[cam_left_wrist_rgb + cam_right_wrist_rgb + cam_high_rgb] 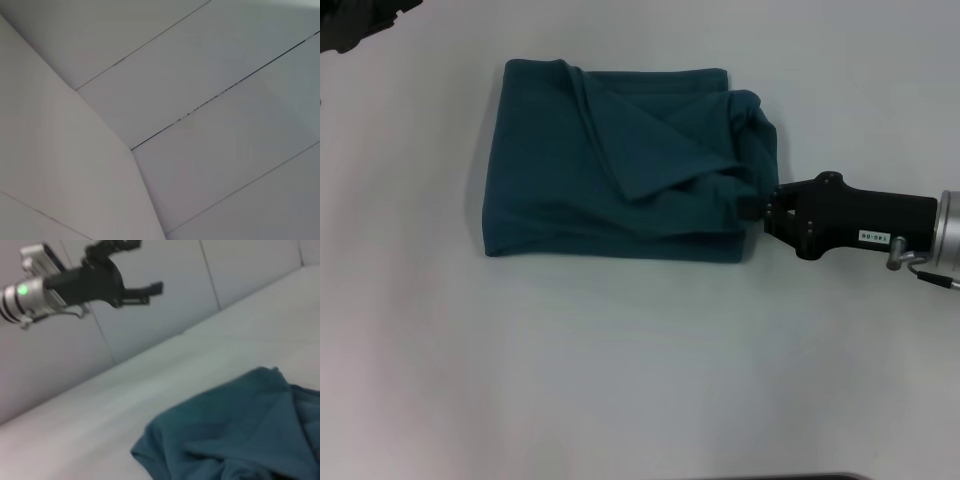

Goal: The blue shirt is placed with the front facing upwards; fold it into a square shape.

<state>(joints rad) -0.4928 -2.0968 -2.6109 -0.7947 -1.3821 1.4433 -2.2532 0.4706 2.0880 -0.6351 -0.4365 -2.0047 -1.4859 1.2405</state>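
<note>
The dark teal-blue cotton shirt (610,165) lies on the pale grey worktop (620,380) as a roughly square folded bundle, sitting toward twelve o'clock of the worktop's centre in the head view, with diagonal creases across its top layer and a bunched lump of cloth at its three o'clock edge. The black right end effector (757,203) reaches in from three o'clock and its tip meets that bunched edge; it is clenched on the fabric. The left end effector (150,288) hangs raised well away from the shirt, in front of a panelled wall (165,285), its fingers spread apart and holding nothing.
</note>
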